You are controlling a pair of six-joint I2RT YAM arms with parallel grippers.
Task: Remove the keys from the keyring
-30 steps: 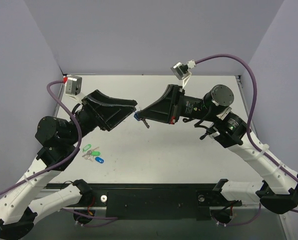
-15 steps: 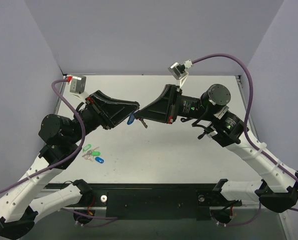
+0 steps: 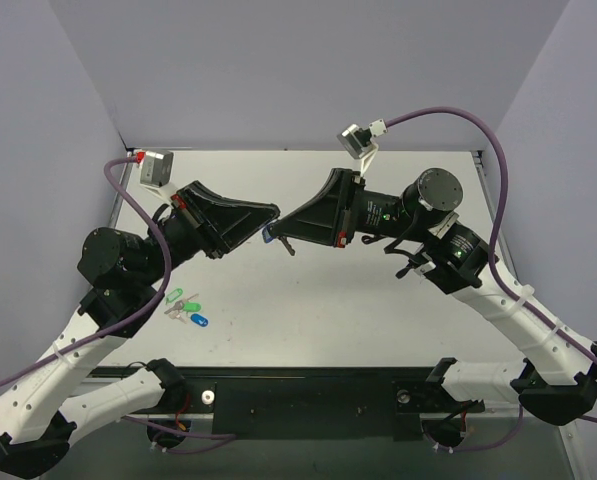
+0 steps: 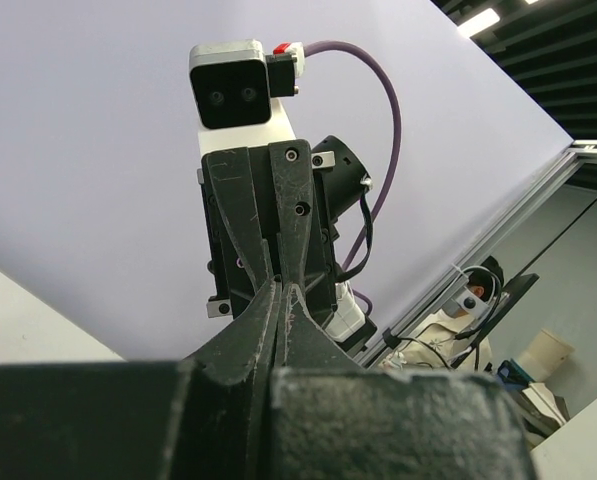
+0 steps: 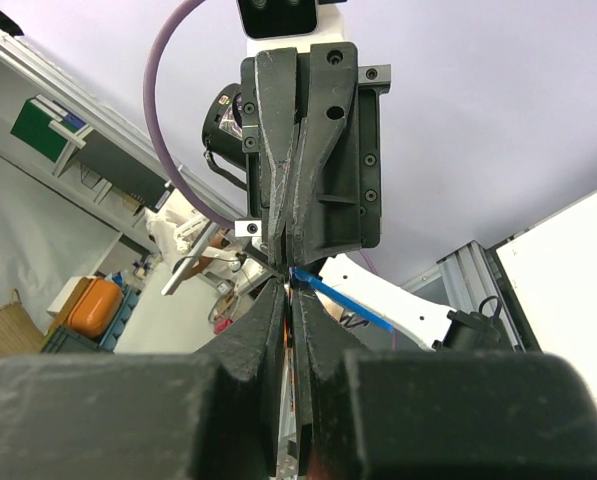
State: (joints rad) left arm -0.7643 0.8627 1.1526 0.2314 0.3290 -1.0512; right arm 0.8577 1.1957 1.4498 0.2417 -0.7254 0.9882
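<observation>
Clenched tight: left gripper [image 4: 281,292], pads flush, no gap in own wrist view. Can't tell whether anything is pinched in there.

Also clenched: right gripper [image 5: 290,300], grasping the keyring [image 5: 343,303], blue tag emerging right at the tips.

Tip to tip in mid-air, both finger pairs nose-on to each other, up off the table [image 3: 378,300].

Blue tag of the keyring sticking out sideways from the meeting point of the fingertips, edge-on in right wrist view. In top view, just below the tips, slightly toward the left gripper's side.

Hanging just under the right fingertips in top view: small dark sliver [image 3: 290,246]. It's the key.

Well apart from both sets of fingers, down on the table beside the left arm: bunch of green and dark blue tags [image 3: 185,308], touched by neither gripper.
</observation>
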